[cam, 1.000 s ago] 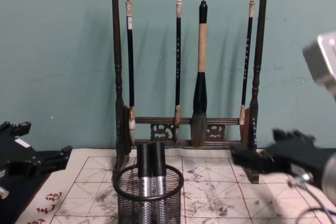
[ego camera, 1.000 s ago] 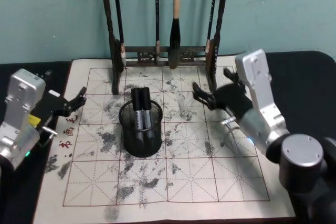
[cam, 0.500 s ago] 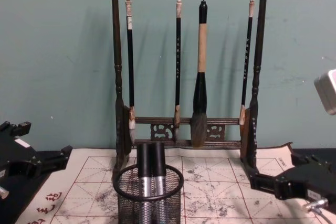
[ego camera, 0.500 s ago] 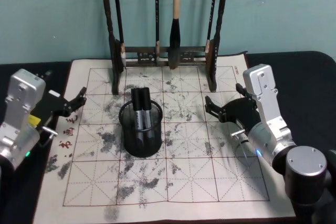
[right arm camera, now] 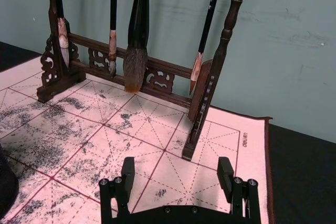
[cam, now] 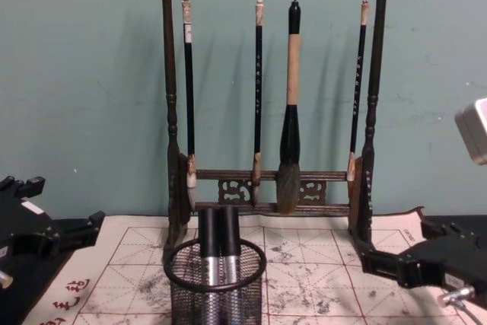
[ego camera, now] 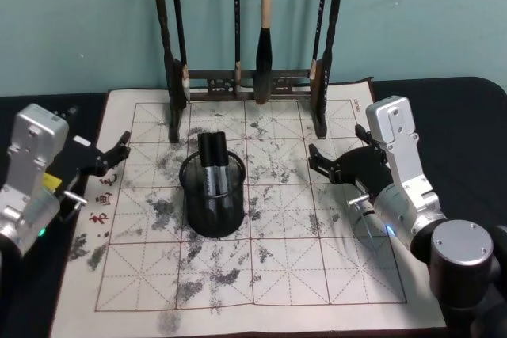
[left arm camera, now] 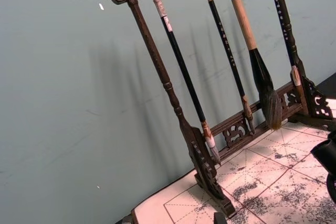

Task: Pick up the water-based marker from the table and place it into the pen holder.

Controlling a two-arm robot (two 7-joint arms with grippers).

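Right end effector [ego camera: 326, 165] had withdrawn, released, right of centre; markers [ego camera: 211, 165] stood in the pen holder [ego camera: 211, 199]. Retreat should continue clear; left end effector [ego camera: 111, 156] idled released.

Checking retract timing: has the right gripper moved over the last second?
Yes. The right gripper was up by the brush rack's right foot a second ago; now it sits lower, nearer the robot, open and empty. No change in the last half second.

Silver-grey boxy arm links, round grey joint cap, black grippers: left gripper [ego camera: 119, 148], right gripper [ego camera: 318, 161]; thin cables, blue light, yellow tag.
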